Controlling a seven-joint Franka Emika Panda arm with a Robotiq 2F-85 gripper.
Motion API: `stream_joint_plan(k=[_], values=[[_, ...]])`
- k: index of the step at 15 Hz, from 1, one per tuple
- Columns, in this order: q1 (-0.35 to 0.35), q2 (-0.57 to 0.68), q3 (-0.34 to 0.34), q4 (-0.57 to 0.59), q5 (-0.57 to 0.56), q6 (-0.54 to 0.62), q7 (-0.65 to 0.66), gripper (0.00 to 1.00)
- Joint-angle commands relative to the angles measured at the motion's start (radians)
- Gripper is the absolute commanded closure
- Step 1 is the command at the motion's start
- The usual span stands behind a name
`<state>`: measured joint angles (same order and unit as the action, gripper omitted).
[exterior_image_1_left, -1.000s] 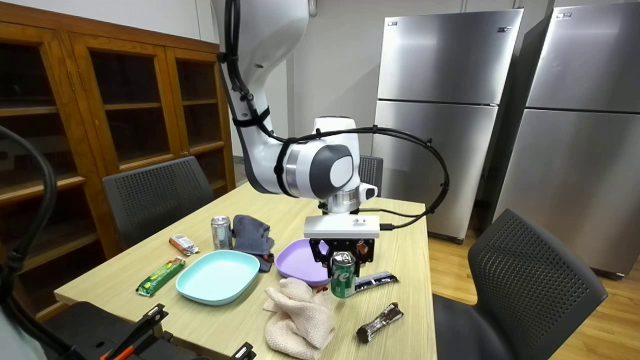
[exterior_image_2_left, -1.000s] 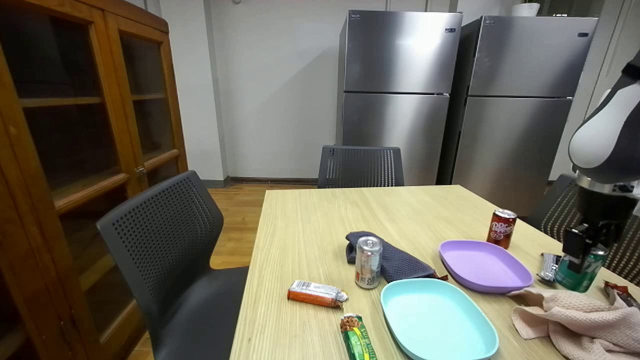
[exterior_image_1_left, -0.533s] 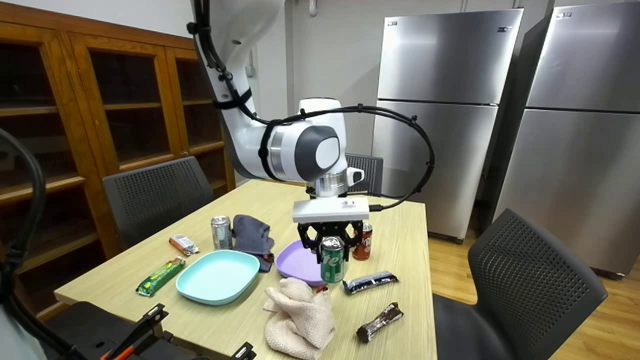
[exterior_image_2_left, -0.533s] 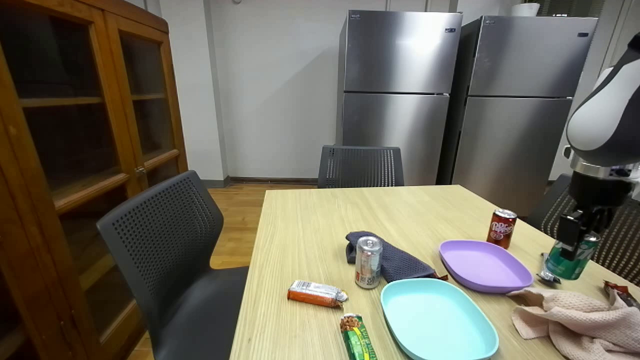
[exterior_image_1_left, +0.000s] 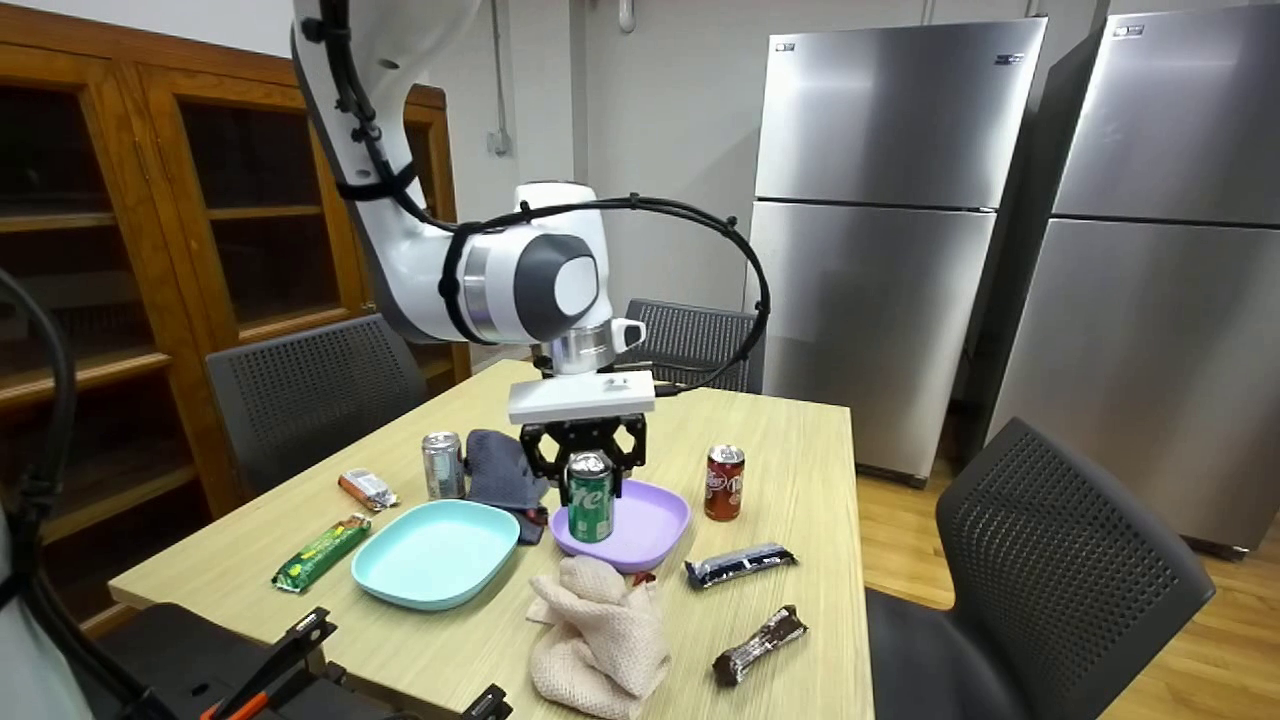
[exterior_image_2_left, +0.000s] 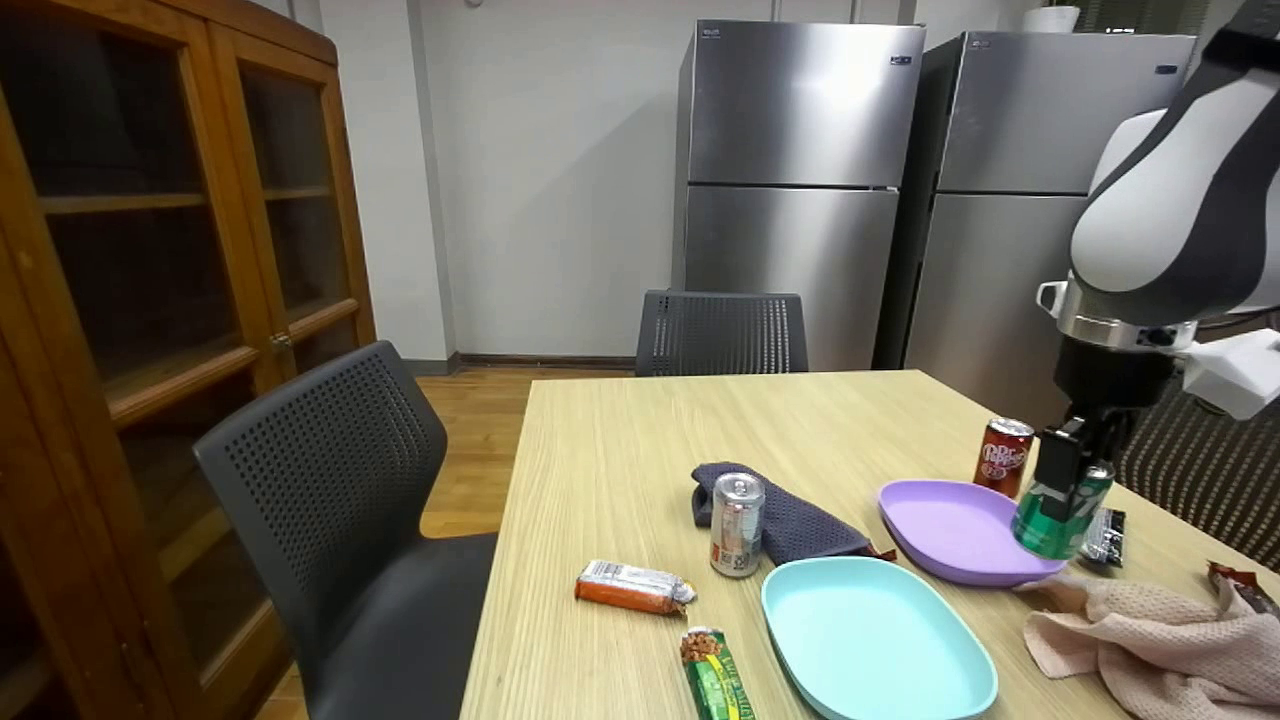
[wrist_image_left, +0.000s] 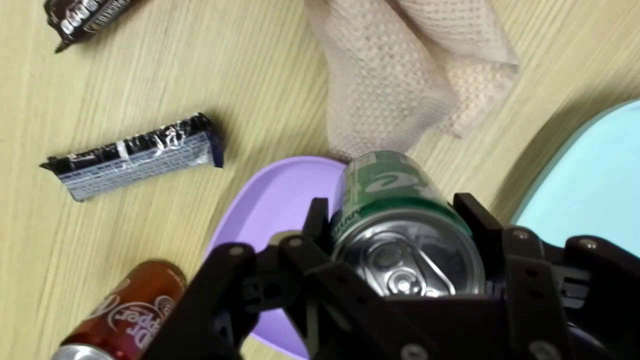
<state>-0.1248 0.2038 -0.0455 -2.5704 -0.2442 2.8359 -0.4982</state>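
A green soda can (exterior_image_1_left: 590, 512) is gripped upright in my gripper (exterior_image_1_left: 590, 490), one black finger on either side. From the wrist view, the can's silver lid faces up between the fingers (wrist_image_left: 316, 220). Below or just beside the can lies the purple plate (exterior_image_2_left: 950, 535); whether the can's base touches it I cannot tell. The can overlaps the plate in both exterior views. Near the plate stand a red Dr Pepper can (exterior_image_1_left: 724, 483) and, in front, a crumpled pink cloth (exterior_image_1_left: 600, 640). To the plate's side is the turquoise plate (exterior_image_1_left: 435, 555).
A dark blue bar (wrist_image_left: 140, 157) and a brown bar (exterior_image_1_left: 760, 645) lie toward the table edge. Across the table are a silver can (exterior_image_2_left: 737, 525), a dark grey cloth (exterior_image_2_left: 800, 520), an orange-silver snack (exterior_image_2_left: 630, 587) and a green snack bar (exterior_image_1_left: 320, 553). Dark chairs (exterior_image_1_left: 1050, 560) surround the table.
The gripper has lifted the green can a little and carried it from beside the dark blue bar over to the purple plate. The other things have stayed in place.
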Motion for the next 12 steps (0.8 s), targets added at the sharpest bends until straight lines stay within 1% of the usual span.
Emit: stream_joint_plan(k=[1,4,7,12], values=[[0.061,-0.053,0.03,-0.04,-0.022,-0.025,0.059,0.61],[0.112,-0.056,0.056,-0.052,-0.029,-0.028,0.082,0.61],[0.173,-0.057,0.078,-0.069,-0.061,-0.024,0.12,0.61],[0.247,-0.042,0.119,-0.093,-0.083,-0.003,0.168,0.61]])
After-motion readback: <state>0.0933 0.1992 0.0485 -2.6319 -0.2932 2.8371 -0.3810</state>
